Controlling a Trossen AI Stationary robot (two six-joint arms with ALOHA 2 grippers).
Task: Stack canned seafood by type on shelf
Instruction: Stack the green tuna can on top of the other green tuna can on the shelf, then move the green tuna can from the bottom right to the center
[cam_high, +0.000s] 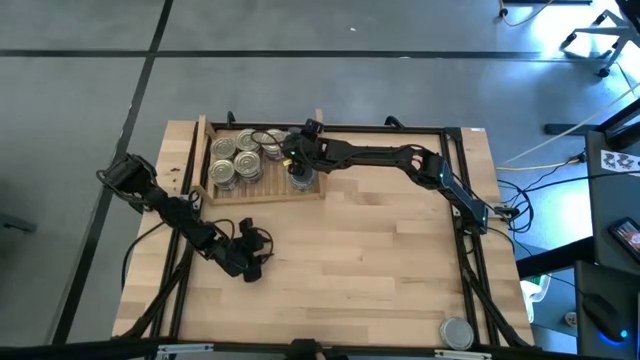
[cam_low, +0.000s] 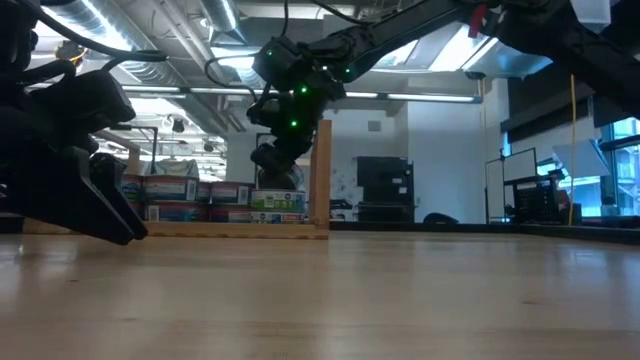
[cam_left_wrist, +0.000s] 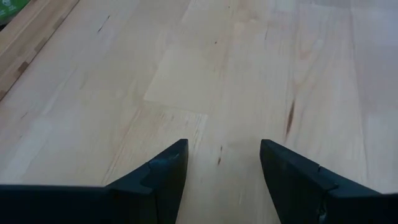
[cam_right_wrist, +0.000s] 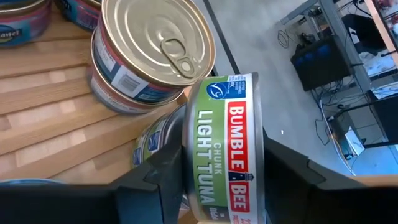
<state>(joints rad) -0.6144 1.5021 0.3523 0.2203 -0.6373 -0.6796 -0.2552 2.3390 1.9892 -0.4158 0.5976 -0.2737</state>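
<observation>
The shelf (cam_high: 262, 192) stands at the table's far left and holds several cans of seafood (cam_high: 238, 160). My right gripper (cam_right_wrist: 221, 180) reaches over the shelf's right end (cam_high: 298, 168) and is shut on a green-labelled tuna can (cam_right_wrist: 224, 137). Right behind that can sits another green-labelled can (cam_right_wrist: 152, 140). Beyond it a golden pull-tab can (cam_right_wrist: 155, 43) stands on another can. My left gripper (cam_left_wrist: 221, 168) hovers open over bare tabletop near the left edge (cam_high: 252, 262), holding nothing. My right gripper pinches the tuna can between its two fingers, one finger at each flat end (cam_right_wrist: 186, 168). The label wall (cam_right_wrist: 242, 124) faces the wrist camera with its lettering sideways. The fingers slant down from the table's right side. Whether the can rests on the can behind it, I cannot tell.
The shelf's right upright board (cam_low: 322, 175) stands close beside my right gripper. A lone grey-topped can (cam_high: 457, 332) sits at the table's near right corner. Bare wooden tabletop (cam_high: 380, 260) spreads between the shelf and the near edge.
</observation>
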